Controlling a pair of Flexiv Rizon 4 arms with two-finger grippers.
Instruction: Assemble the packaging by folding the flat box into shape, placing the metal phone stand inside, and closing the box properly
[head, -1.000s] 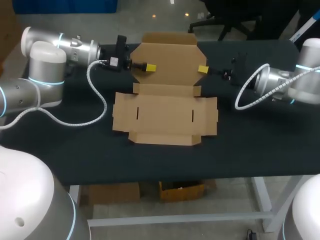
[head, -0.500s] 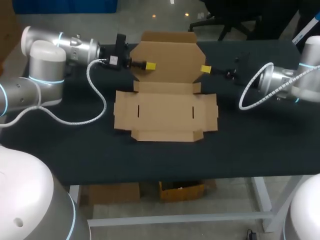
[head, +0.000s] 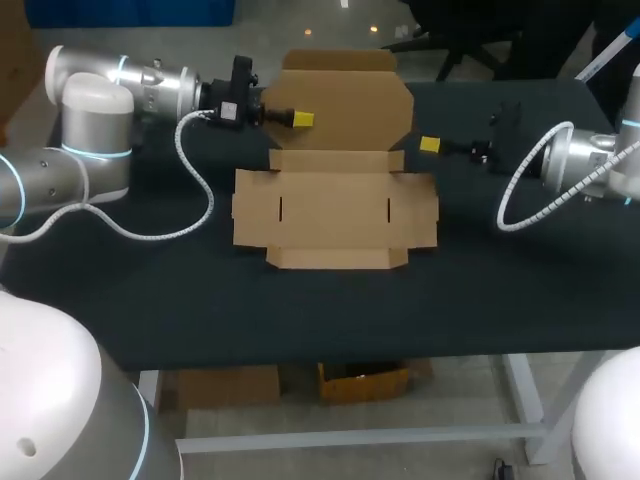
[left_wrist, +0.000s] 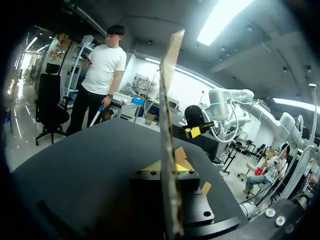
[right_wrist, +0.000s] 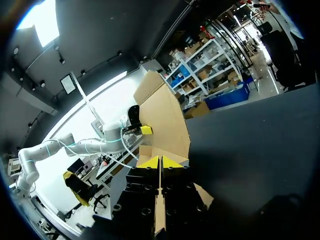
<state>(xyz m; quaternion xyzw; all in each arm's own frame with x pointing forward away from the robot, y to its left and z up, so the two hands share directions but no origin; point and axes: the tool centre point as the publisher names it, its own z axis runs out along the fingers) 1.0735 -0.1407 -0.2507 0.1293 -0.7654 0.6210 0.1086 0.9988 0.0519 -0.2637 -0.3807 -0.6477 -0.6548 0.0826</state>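
Note:
The flat cardboard box (head: 335, 208) lies unfolded in the middle of the black table, with its lid flap (head: 340, 105) raised at the back. My left gripper (head: 301, 120) is shut on the lid flap's left edge. In the left wrist view the flap's edge (left_wrist: 167, 100) rises upright from between the yellow tips of the left gripper (left_wrist: 167, 166). My right gripper (head: 430, 145) hangs shut and empty a short way right of the lid, not touching it. In the right wrist view its tips (right_wrist: 160, 162) are pressed together, with the lid flap (right_wrist: 162, 117) ahead. No phone stand is in view.
The black table (head: 500, 270) stretches bare in front of the box and to both sides of it. My left arm's white cable (head: 190, 190) loops down onto the table left of the box.
My right gripper drew back to the right from the lid's right edge, still shut. My left gripper has lifted the lid flap a little higher.

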